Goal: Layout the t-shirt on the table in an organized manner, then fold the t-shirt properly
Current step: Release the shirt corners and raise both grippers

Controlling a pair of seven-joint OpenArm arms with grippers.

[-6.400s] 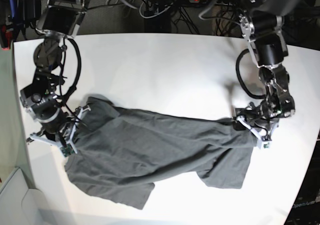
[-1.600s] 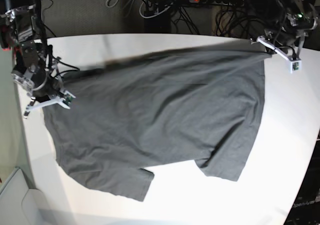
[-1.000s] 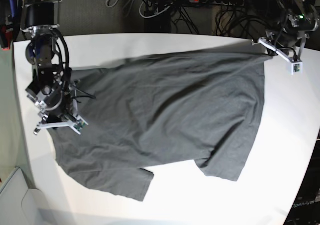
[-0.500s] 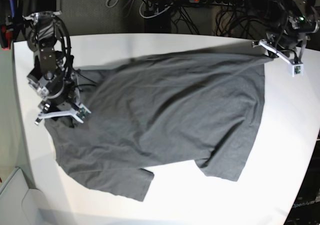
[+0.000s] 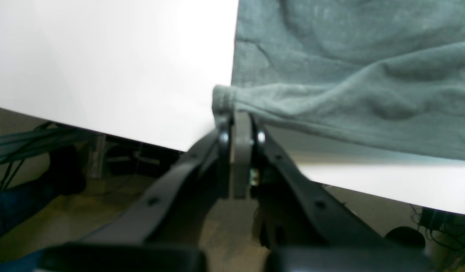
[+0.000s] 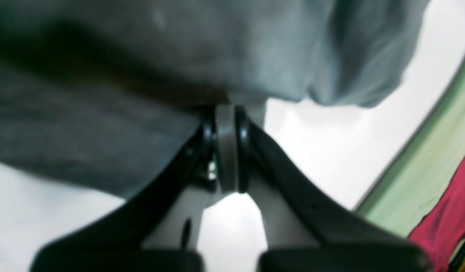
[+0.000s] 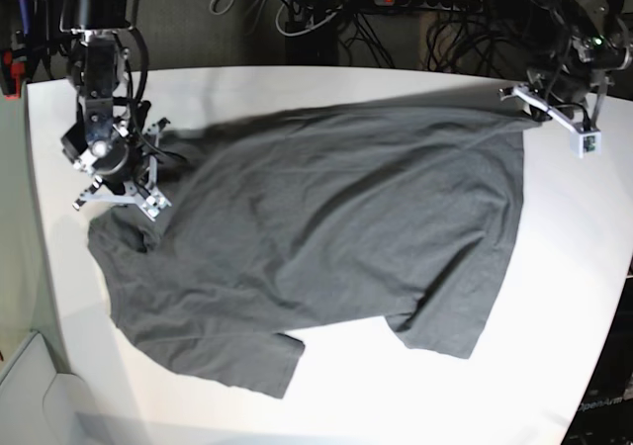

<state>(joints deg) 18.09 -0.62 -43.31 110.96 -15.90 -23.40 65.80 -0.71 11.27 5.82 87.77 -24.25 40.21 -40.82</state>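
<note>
The big white worktop [image 7: 297, 89] fills most of the base view. It has straight edges, and dark floor and cables show past its far side.

The dark grey t-shirt [image 7: 326, 237] lies spread out on the worktop. It covers the middle and reaches close to both side edges. The cloth is mostly flat, with soft wrinkles. One short sleeve points toward the near edge, and a flap of cloth sits beside it. The far edge of the shirt runs in a long line from one arm to the other.

The right pincer [image 7: 134, 193] is on the left of the base view, at the shirt's far corner on that side. In the right wrist view the right pincer [image 6: 227, 113] is closed tight, with its two tips pressed together. Grey cloth [image 6: 141, 75] is bunched right at the tips, so it grips the t-shirt there. That view is blurry.

The left pincer [image 7: 534, 109] is on the right of the base view, at the shirt's other far corner, near the worktop's edge. In the left wrist view the left pincer [image 5: 240, 115] is closed too. It pinches a rolled corner of the t-shirt [image 5: 349, 75], and the cloth stretches away from it over the white worktop [image 5: 104, 56].
</note>
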